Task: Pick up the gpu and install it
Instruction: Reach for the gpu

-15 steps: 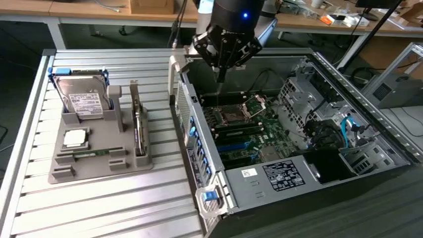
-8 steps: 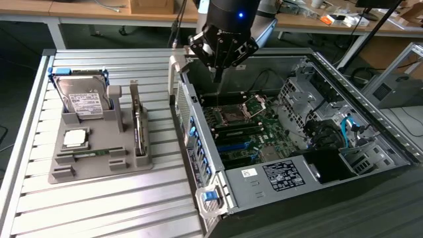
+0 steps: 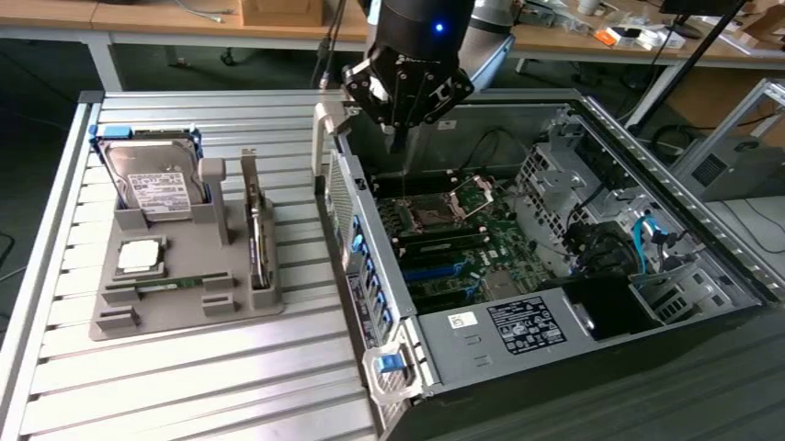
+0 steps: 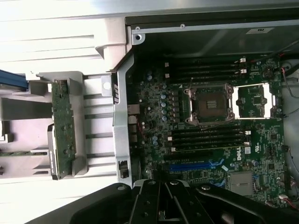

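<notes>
Over the open case (image 3: 347, 197), pincer (image 3: 395, 136) pressed together, empty; gpu (image 3: 254, 230) well aside of it, unpicked; grasping needs jaws parted.

Pretty standard workshop-type room here. The landmark is the ribbed aluminium surface (image 3: 184, 386). Behind it runs a row of light wooden desks (image 3: 147, 16) on white legs (image 3: 101, 60). One desk has a cardboard box (image 3: 279, 11) on it, and another, toward the exterior view's right, is littered with small clutter (image 3: 631, 35). The floor (image 3: 37, 101) beside the surface looks dark. Off the surface's far side on the exterior view's right are an aluminium extrusion frame (image 3: 736, 119) and a grey cabinet (image 3: 736, 175). Light glares nearly white off the ribs.
</notes>
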Motion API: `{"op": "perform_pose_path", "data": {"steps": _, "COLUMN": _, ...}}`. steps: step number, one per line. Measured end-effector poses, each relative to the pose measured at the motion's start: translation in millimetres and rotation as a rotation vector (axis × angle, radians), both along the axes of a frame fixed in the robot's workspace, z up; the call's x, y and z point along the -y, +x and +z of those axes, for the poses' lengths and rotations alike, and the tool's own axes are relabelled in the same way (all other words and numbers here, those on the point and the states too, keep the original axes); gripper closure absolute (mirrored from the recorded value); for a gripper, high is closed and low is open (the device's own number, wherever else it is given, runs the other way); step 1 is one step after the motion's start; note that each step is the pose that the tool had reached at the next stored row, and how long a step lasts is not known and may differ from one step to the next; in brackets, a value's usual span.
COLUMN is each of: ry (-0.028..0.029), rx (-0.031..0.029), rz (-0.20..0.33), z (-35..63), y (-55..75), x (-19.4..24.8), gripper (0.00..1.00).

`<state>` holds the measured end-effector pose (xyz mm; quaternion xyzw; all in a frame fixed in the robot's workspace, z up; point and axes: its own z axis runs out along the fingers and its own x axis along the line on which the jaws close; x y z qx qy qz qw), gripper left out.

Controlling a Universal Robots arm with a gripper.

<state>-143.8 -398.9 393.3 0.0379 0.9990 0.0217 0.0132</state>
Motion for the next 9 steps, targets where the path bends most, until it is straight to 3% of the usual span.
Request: {"op": "perform_pose_path", "data": {"steps": 9, "ry": -0.0001, "rx": 0.0002, "rz": 0.000, "z": 0.0, "y": -10.8, "x": 0.0, "gripper": 0.89}}
